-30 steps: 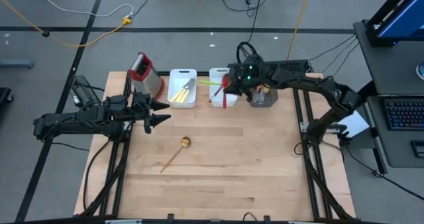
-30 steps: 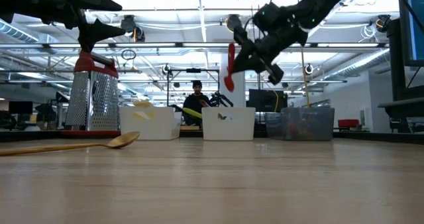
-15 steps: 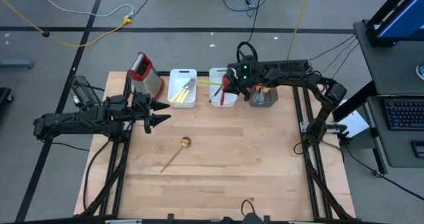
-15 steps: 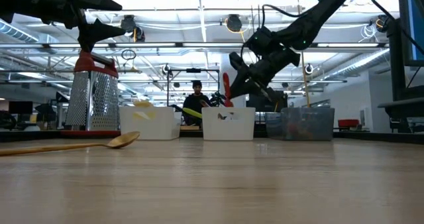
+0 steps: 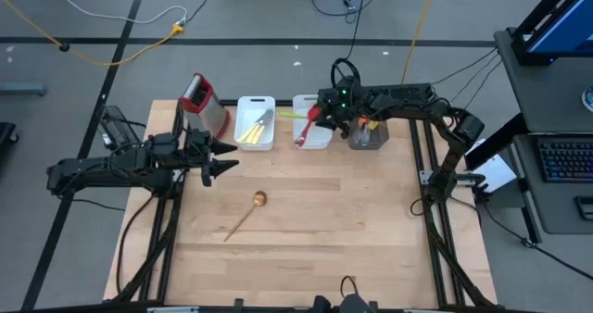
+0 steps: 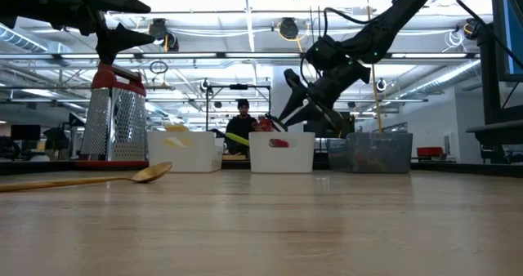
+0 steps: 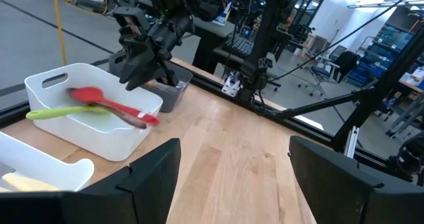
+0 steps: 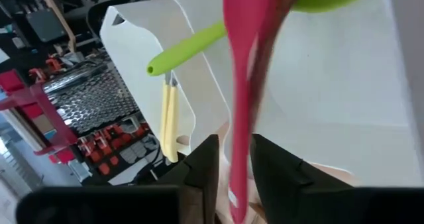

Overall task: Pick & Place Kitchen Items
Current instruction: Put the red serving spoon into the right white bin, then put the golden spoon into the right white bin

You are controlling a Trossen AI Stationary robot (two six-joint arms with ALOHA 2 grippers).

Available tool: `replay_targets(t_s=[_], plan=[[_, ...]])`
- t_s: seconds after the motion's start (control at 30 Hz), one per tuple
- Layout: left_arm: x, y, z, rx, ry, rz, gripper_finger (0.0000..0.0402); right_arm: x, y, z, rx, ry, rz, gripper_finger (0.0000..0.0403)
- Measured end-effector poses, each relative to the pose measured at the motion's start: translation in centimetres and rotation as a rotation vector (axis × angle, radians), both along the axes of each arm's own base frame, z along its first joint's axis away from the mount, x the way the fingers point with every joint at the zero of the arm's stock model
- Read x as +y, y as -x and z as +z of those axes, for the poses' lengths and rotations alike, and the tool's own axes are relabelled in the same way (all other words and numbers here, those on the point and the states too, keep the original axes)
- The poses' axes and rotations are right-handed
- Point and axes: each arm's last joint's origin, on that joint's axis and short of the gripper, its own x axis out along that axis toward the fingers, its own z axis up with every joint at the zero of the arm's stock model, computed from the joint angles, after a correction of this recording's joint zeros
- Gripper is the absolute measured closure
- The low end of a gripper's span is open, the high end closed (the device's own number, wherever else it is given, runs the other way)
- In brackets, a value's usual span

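Observation:
My right gripper (image 5: 320, 117) hovers open over the middle white bin (image 5: 312, 139), slanting down from the right. Just below it a red utensil (image 7: 112, 108) lies blurred across the bin (image 7: 126, 141), head over the inside and handle end past the near rim. In the right wrist view its handle (image 8: 238, 111) runs between the parted fingers. A lime-green spoon (image 7: 59, 112) lies in the same bin. A wooden spoon (image 5: 246, 213) rests flat on the table. My left gripper (image 5: 227, 162) waits open and level at the table's left.
A steel grater with a red handle (image 5: 204, 105) stands at the far left. Beside it is a white bin (image 5: 255, 123) with yellow-handled utensils. A grey bin (image 5: 368, 135) stands right of the middle bin. A person (image 6: 241, 129) sits in the room beyond the table.
My right gripper has sunk toward the middle white bin and opened. The red utensil, which hung upright from the fingers above the bin, has tipped over and dropped, and now lies across the bin.

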Motion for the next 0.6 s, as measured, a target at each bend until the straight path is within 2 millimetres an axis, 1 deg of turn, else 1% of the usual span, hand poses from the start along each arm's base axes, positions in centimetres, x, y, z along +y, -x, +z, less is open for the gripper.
replay_targets(t_s=[0.23, 0.37, 0.47, 0.6], plan=[[0.0, 0.0, 0.0, 0.0, 0.0, 0.0, 0.0117, 0.0, 0.0, 0.0, 0.005, 0.01, -0.002, 0.0305], [0.0, 0.0, 0.0, 0.0, 0.0, -0.001, 0.0117, 0.0, 0.0, 0.2, 0.008, 0.067, -0.003, 0.0303], [0.0, 0.0, 0.0, 0.0, 0.0, -0.001, 0.0117, 0.3, -0.4, 1.0, -0.027, 0.141, 0.012, 0.0306], [0.0, 0.0, 0.0, 0.0, 0.0, -0.001, 0.0117, 1.8, -1.0, 2.9, -0.079, 0.242, 0.061, 0.0314]])
